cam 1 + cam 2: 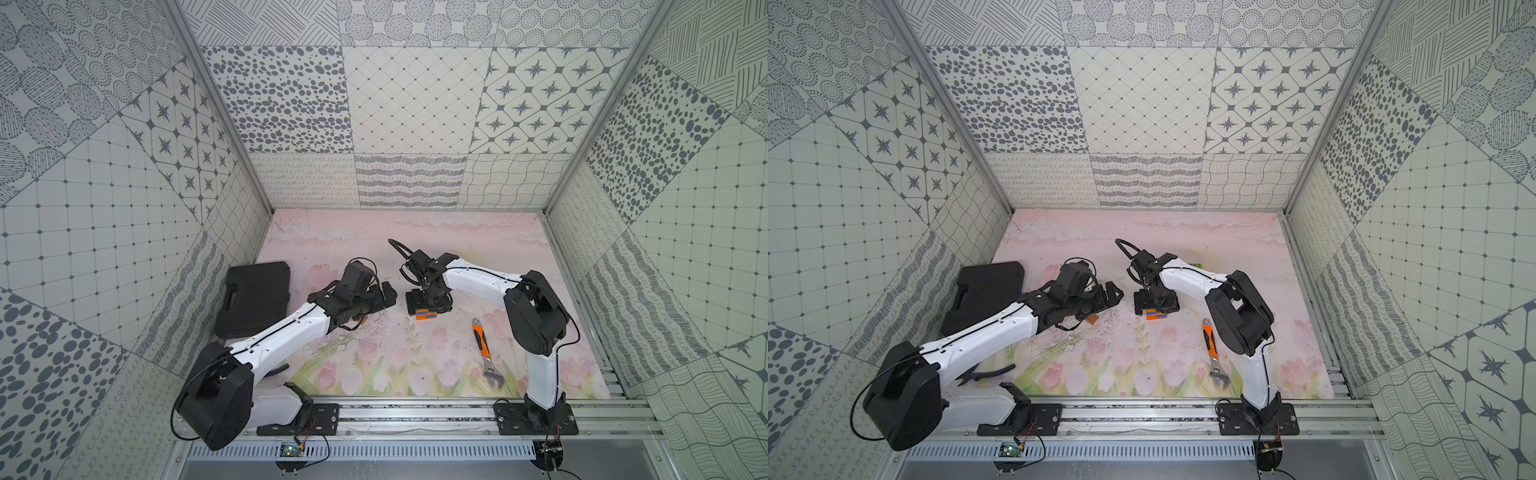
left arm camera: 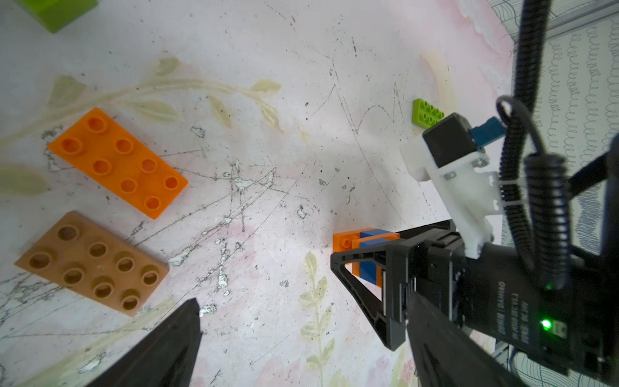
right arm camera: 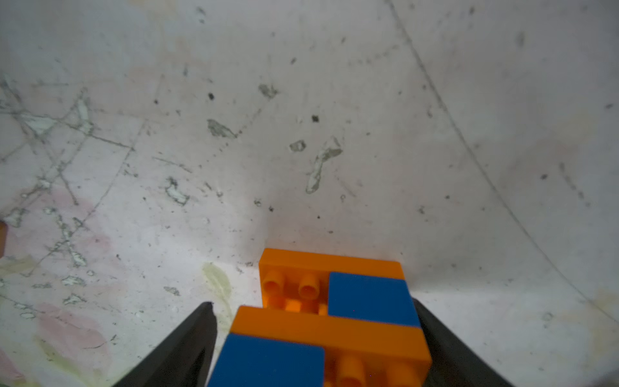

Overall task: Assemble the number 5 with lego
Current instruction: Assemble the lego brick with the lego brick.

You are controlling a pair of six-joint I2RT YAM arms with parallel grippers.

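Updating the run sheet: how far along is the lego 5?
Done: an orange-and-blue stack stands on the mat, part-built. In hand: right gripper straddles it, jaws open with a gap on one side; left gripper open, empty. Left: orange brick, brown brick and lime green brick lie loose, unattached.

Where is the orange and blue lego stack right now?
In both top views the orange and blue lego stack sits mid-mat under the right gripper, between its fingers in the right wrist view, left of the wrench.
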